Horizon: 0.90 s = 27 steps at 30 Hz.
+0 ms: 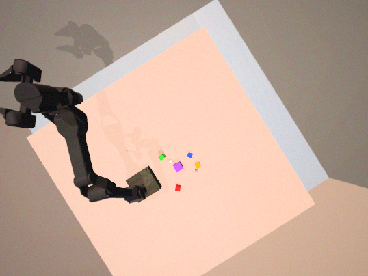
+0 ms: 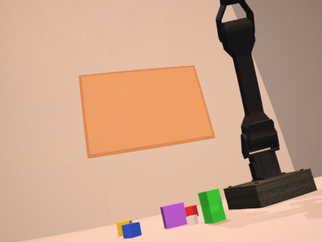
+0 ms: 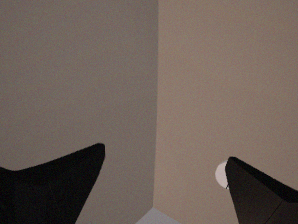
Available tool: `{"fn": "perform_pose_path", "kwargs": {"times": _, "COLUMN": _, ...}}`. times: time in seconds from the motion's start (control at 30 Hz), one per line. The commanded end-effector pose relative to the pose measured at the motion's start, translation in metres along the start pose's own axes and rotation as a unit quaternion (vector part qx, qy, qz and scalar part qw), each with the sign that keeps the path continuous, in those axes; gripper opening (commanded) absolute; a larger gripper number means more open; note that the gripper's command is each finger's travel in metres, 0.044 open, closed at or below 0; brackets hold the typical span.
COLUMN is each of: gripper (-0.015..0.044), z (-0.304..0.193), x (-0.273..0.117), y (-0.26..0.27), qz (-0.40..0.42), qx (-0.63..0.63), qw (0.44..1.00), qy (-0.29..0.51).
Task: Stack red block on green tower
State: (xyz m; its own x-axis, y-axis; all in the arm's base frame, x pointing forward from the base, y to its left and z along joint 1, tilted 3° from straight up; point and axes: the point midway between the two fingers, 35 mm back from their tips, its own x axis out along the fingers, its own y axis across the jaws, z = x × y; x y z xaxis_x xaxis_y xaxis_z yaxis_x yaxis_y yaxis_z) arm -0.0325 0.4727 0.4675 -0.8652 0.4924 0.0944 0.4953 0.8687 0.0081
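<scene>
From above, the gripper (image 1: 8, 93) is hanging wide open off the mat's far-left edge, the red block (image 1: 178, 188) lying well apart toward the centre, below the green tower (image 1: 161, 157). Exterior: block (image 2: 191, 211) is sitting behind the tower (image 2: 212, 206). Wrist: fingers are facing only walls, holding nothing.

The table (image 1: 239, 222) is seen from high above in the top view. The blocks (image 2: 212, 206) are seen from low and close in the exterior view. Only walls are faced by the wrist view.
</scene>
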Motion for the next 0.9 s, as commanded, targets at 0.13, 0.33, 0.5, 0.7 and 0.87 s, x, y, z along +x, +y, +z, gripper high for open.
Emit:
{"fn": "perform_pose_path", "kwargs": {"times": 0.13, "gripper": 0.044, "z": 0.008, "x": -0.038, "y": 0.027, "qz": 0.073, "qx": 0.102, "qw": 0.992, "qy": 0.002}}
{"fn": "perform_pose_path", "kwargs": {"times": 0.33, "gripper": 0.044, "z": 0.025, "x": -0.11, "y": 0.064, "qz": 0.196, "qx": 0.271, "qw": 0.942, "qy": 0.032}}
{"fn": "perform_pose_path", "kwargs": {"times": 0.5, "gripper": 0.044, "z": 0.043, "x": -0.177, "y": 0.085, "qz": 0.291, "qx": 0.403, "qw": 0.864, "qy": 0.082}}
{"fn": "perform_pose_path", "kwargs": {"times": 0.7, "gripper": 0.044, "z": 0.069, "x": -0.26, "y": 0.093, "qz": 0.386, "qx": 0.535, "qw": 0.732, "qy": 0.168}}
{"fn": "perform_pose_path", "kwargs": {"times": 0.87, "gripper": 0.044, "z": 0.093, "x": -0.33, "y": 0.085, "qz": 0.444, "qx": 0.618, "qw": 0.597, "qy": 0.255}}
